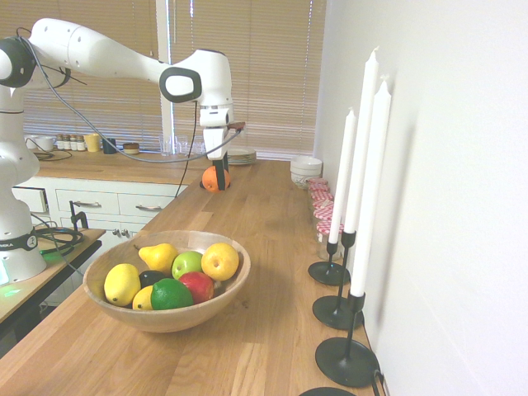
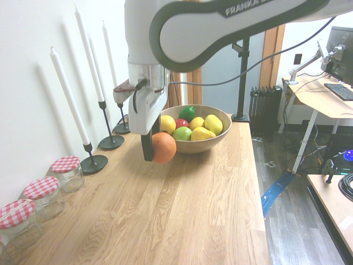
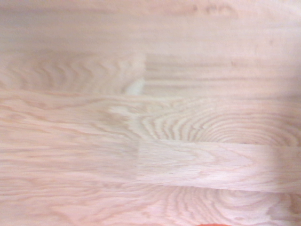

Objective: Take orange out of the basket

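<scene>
Tabletop (image 2: 182, 210) bare under the arm; basket (image 2: 194, 144) sits at 1 o'clock of the claw in the second exterior view, 8 fruits left inside. Claw (image 2: 156, 148) clamped on orange (image 2: 164, 147), lifted clear, outside basket, above the wood. Removal done; set-down and release remain.

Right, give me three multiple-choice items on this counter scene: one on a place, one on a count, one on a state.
1. Where is the round deep-orange orange?
A. in the wooden bowl
B. outside the bowl, above the counter
C. on a jar lid

2. How many tall white candles stand in black holders by the wall?
A. one
B. three
C. five

3. What is the two-finger gripper doing?
A. hanging open and empty
B. shut on the orange
C. shut on a lemon

Answers: 1 B, the orange hangs beside the shallow round light-brown wooden basket, over the light wooden countertop. 2 B, three candles show in both exterior views. 3 B, the orange sits at the fingers.
</scene>
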{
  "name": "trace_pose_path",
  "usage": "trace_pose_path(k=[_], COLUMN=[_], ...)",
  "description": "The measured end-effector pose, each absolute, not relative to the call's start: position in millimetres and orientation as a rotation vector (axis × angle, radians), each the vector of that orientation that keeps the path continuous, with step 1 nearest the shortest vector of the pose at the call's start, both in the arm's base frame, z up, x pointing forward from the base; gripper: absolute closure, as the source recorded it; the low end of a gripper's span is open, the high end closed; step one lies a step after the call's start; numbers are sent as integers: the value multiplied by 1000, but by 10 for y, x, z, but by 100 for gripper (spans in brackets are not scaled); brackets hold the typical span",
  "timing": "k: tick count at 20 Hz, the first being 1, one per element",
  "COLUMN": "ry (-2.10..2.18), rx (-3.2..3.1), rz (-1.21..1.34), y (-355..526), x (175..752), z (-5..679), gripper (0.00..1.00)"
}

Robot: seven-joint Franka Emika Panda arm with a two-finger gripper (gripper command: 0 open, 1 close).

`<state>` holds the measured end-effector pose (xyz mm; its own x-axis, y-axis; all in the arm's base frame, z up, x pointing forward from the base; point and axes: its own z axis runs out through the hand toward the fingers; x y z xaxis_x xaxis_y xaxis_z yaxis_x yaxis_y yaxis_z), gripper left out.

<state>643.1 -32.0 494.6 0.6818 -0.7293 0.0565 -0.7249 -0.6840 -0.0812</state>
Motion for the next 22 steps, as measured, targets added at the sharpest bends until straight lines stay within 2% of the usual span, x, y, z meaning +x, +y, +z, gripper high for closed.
trace_pose_path(k=[7,22], ry=[1262,1288], rx=[-2844,-2859], rz=[-68,8], y=[-424,-174], x=[6531,6645], z=[4396,3844], gripper=[100,100])
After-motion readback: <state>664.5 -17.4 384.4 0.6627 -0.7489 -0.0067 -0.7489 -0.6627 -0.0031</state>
